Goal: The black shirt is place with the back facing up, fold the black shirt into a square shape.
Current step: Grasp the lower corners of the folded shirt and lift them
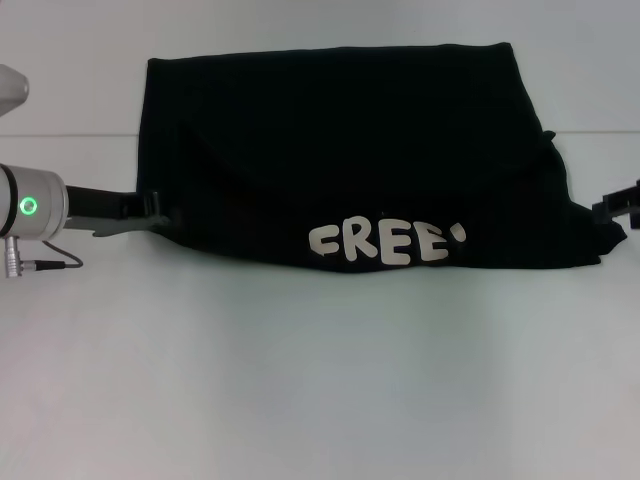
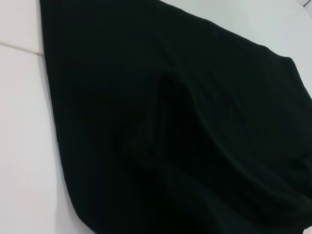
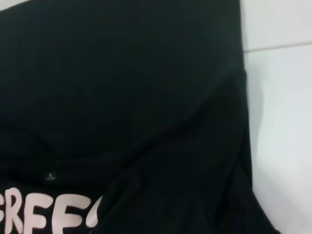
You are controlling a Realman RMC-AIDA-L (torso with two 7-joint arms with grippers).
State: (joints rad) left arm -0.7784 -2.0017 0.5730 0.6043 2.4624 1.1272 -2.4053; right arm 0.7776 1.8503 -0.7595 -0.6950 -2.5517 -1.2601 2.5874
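White desk [image 1: 300,380], shirt [image 1: 350,150] folded across its far half.
Left gripper [image 1: 150,212] and right gripper [image 1: 618,203] flank its ends, likely for side folds; jaws' state unclear.

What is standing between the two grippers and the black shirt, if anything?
Nothing visible. In the head view the left gripper is already at the left edge of the black shirt, and the right gripper is at its right edge. Only bare white table lies around the shirt.
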